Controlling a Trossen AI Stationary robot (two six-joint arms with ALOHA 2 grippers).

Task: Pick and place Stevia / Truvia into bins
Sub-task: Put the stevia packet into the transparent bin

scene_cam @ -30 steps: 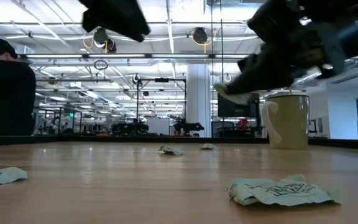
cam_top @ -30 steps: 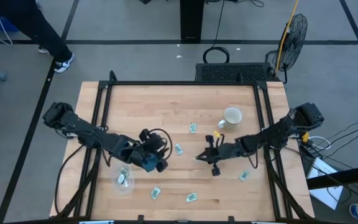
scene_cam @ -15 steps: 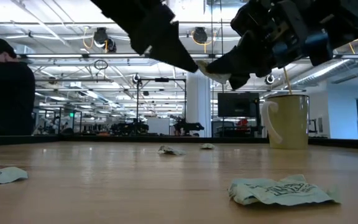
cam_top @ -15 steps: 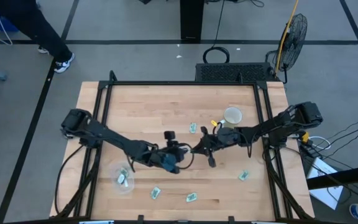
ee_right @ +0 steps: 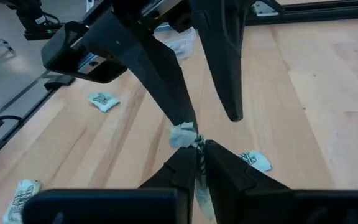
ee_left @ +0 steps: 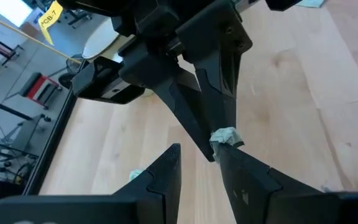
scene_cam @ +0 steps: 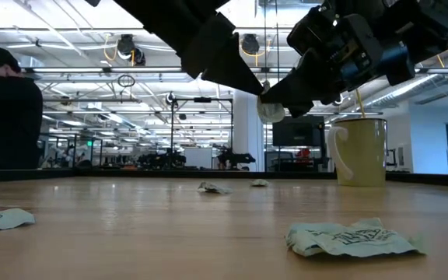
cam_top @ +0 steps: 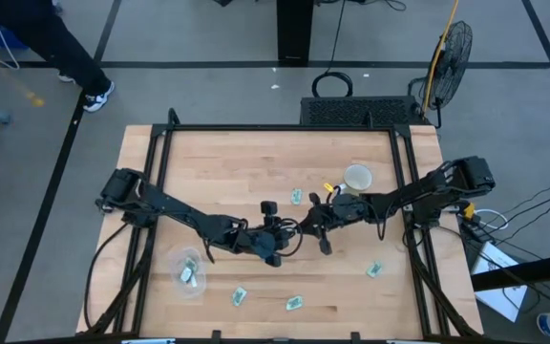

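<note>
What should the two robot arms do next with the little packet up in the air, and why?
Probably the left gripper should close on the packet. The right gripper is pinching it above the table, and the left one's open fingers are right at it, one seemingly touching. The clear bowl sits on the left arm's side, so a handover looks sensible.

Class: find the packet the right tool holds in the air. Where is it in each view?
High: too small to tell, where both arms meet.
Low: packet, upper middle.
Left wrist: packet, centre.
Right wrist: packet, centre.
Landmark: left tool, open around it.
</note>
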